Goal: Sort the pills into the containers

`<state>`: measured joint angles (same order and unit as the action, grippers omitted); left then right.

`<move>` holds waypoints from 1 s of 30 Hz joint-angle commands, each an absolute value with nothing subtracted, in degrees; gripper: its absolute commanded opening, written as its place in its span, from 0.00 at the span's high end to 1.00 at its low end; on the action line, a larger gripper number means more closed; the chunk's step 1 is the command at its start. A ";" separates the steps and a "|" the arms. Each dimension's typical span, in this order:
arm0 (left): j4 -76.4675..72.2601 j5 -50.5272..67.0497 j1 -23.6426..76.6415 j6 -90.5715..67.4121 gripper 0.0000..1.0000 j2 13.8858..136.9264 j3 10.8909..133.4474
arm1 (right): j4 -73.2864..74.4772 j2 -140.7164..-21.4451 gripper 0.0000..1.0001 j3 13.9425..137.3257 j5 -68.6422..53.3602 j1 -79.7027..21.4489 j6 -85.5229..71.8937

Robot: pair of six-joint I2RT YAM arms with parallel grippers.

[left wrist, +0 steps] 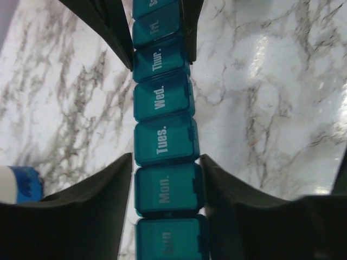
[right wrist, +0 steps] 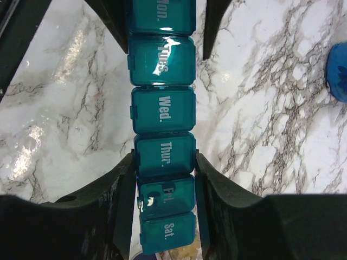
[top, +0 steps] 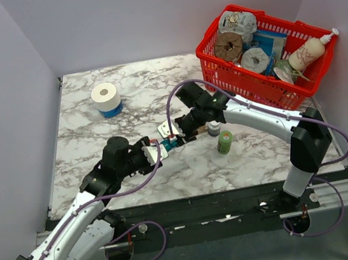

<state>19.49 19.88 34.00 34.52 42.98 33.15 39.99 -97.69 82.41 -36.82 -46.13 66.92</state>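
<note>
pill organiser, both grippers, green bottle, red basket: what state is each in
pill organiser, visible lids look shut
left gripper, jaws open around the pill organiser at Mon
right gripper, jaws shut on the pill organiser at Thur
green bottle, upright
red basket, full

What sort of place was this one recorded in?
Probably a lab test booth: plain walls box in a marble-patterned table, robot arms are mounted at its edge, and a red basket holds assorted props.
</note>
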 commanded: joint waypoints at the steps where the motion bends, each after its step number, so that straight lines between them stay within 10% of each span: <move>1: 17.32 19.07 34.28 32.61 0.27 42.37 32.61 | 40.17 -95.10 0.72 82.53 -41.92 -46.67 65.83; 8: 16.43 18.11 34.19 31.20 0.28 40.96 31.20 | 40.08 -94.57 0.72 82.53 -42.63 -46.67 65.22; 19: 17.31 19.95 34.28 30.06 1.00 42.62 32.52 | 39.46 -94.39 0.71 81.65 -43.59 -46.58 63.64; 30: 14.77 22.23 34.19 29.62 1.00 40.96 30.32 | 39.11 -94.31 0.39 81.83 -49.66 -46.58 55.28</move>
<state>17.50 20.16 34.15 30.33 41.78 31.22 39.70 -96.25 82.21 -41.93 -45.95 59.20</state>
